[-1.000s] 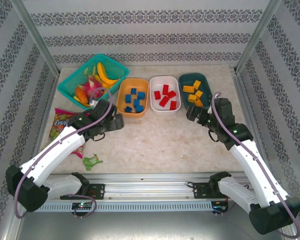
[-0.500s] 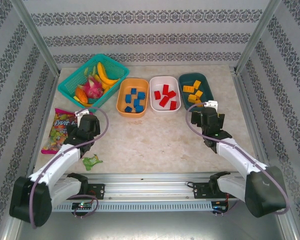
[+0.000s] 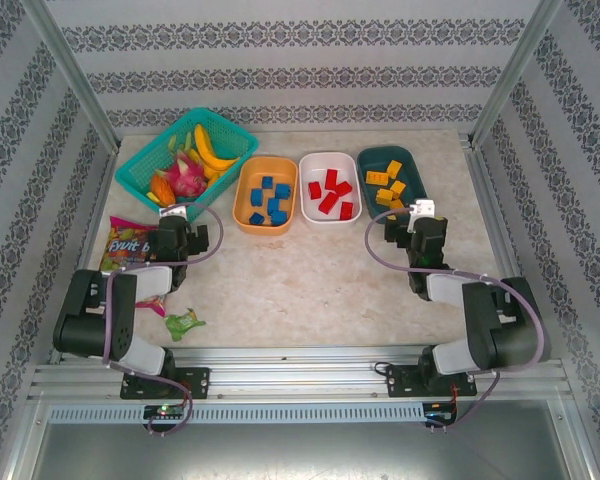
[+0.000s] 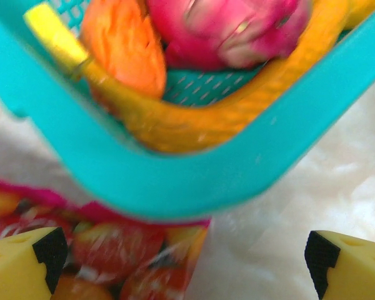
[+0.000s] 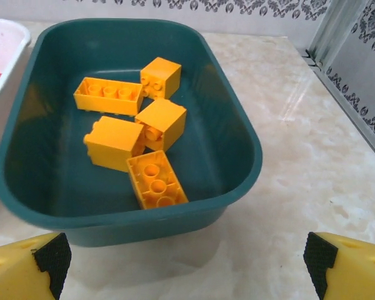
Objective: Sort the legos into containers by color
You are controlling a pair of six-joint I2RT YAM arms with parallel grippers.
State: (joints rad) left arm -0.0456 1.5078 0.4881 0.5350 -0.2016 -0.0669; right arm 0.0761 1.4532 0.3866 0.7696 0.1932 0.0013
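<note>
Since a second ago both arms have moved, and the claws have come down closer to the table. We see the left claw (image 3: 178, 232) wide open and empty, its yellow fingers (image 4: 22, 265) far apart. Below it lies the bag (image 4: 137, 256), and just ahead is the near corner of the basket (image 4: 175, 181), with fruit (image 4: 122, 44) inside.

The right claw (image 5: 187, 262) is also spread wide and holds nothing. It faces the teal tub (image 5: 234, 147) from just in front. Five yellow legos (image 5: 137, 134) lie loose on that tub's floor.

From above we find the three tubs side by side at the far part of the table (image 3: 310, 270). The blue legos (image 3: 270, 198) are in the orange tub (image 3: 242, 208). The red legos (image 3: 330, 192) are in the white tub (image 3: 330, 157), which stands between the other two. A green scrap (image 3: 183, 322) lies near the left arm's base.
</note>
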